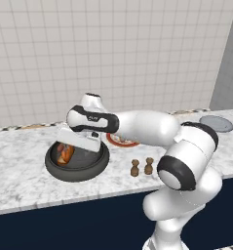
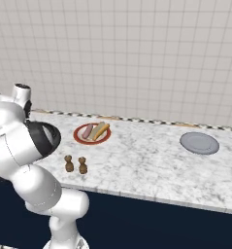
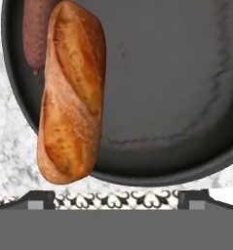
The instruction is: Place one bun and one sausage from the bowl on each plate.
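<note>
One plate, the red-rimmed plate [image 2: 92, 133], already carries a bun and sausage; the grey plate [image 2: 199, 143] sits bare. The claw [image 3: 116, 197] hangs open above the bowl [image 1: 77, 161], where one bun [image 3: 71, 93] and one sausage [image 3: 36, 34] remain.

Base cameras flank the counter [image 1: 20, 190]; hand camera hangs close over the bowl [image 3: 186, 97].

A kitchen; a white tiled wall [image 2: 137, 53] rises behind a marble table [image 2: 146, 165]; plates [image 2: 199, 143] and two small brown shakers [image 2: 75, 165] stand on it.

Sausage [image 3: 36, 34] cut by frame edge, partly behind bun [image 3: 71, 93].
</note>
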You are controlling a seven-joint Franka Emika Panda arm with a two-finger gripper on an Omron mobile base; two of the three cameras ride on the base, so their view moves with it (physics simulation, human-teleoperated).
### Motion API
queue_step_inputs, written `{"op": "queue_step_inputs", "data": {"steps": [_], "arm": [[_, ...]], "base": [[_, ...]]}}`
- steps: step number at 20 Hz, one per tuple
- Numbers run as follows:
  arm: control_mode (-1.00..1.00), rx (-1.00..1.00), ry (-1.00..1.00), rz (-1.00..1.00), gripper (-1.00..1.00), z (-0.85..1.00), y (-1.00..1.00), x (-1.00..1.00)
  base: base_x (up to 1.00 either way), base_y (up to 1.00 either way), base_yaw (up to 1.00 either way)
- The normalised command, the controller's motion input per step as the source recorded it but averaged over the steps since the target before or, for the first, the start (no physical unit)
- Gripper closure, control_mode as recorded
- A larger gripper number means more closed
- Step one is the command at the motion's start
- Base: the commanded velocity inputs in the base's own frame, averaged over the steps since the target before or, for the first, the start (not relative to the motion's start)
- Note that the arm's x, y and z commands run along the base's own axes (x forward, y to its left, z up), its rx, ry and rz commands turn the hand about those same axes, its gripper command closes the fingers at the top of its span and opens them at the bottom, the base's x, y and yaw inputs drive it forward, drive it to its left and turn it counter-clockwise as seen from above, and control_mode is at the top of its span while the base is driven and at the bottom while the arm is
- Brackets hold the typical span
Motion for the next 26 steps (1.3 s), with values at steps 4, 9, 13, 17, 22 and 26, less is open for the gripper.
{"op": "queue_step_inputs", "data": {"steps": [4,9,13,17,22,26], "arm": [[-1.0,0.01,-0.22,0.0,-1.0,-0.25,0.29,0.2],[-1.0,0.09,-0.29,0.0,-1.0,-0.03,0.34,0.3],[-1.0,0.05,-0.08,0.0,-1.0,-0.33,0.09,0.47],[-1.0,0.0,0.01,0.0,-1.0,-0.77,0.35,0.51],[-1.0,0.0,0.0,-0.02,1.0,-0.54,0.27,0.18],[-1.0,0.03,0.04,-0.04,1.0,0.22,-0.62,-0.02]], "base": [[0.0,0.0,0.0],[0.0,0.0,0.0],[0.0,0.0,0.0],[0.0,0.0,0.0],[0.0,0.0,0.0],[0.0,0.0,0.0]]}}
